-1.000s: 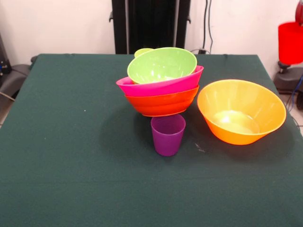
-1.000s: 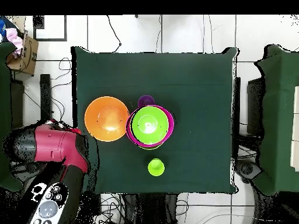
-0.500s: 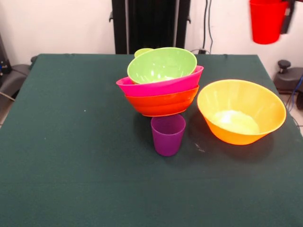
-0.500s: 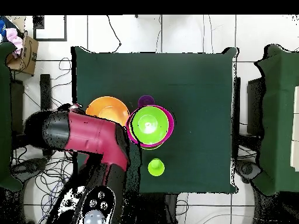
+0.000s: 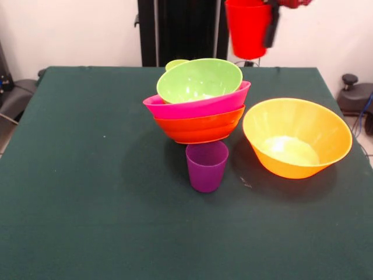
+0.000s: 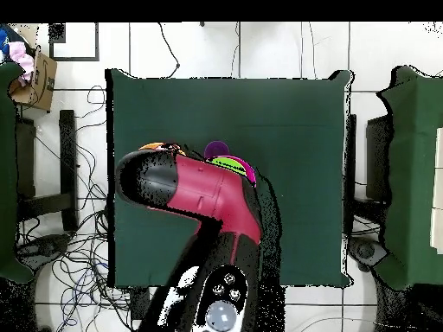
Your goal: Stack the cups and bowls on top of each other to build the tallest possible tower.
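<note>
The premises appeared to be a robotics laboratory: a cloth-covered desk (image 6: 294,130) stood on a white tiled floor (image 6: 260,52), with loose cables (image 6: 69,259) trailing around a red robot arm (image 6: 203,194).

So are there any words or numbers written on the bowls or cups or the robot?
None can be read.
The red cup the gripper carries: plain, no writing.
The purple cup, the green bowl, the pink bowl and the big orange bowl: plain.
The robot arm: no readable label; pale round marks near its base are too small to tell.
</note>
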You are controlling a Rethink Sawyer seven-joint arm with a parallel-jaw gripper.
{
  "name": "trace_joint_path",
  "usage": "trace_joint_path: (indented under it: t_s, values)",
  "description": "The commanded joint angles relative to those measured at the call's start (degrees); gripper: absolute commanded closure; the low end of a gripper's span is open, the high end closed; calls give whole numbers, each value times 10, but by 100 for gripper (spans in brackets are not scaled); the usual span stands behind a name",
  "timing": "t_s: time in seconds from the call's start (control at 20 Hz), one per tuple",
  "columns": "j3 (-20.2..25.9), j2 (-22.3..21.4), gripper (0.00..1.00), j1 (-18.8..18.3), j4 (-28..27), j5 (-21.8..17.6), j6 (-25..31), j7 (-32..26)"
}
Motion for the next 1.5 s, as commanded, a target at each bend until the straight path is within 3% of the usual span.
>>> trace_joint_path:
  t_s: [0.05,0.45,1.05,1.5]
  values:
    - [105,-3,100,-18,45,-83,17,-149]
    - [127,-21,100,-27,43,-112,41,-114]
    - [148,-30,100,-50,40,-145,51,-106]
    - [173,-3,100,-81,49,-186,-5,-106]
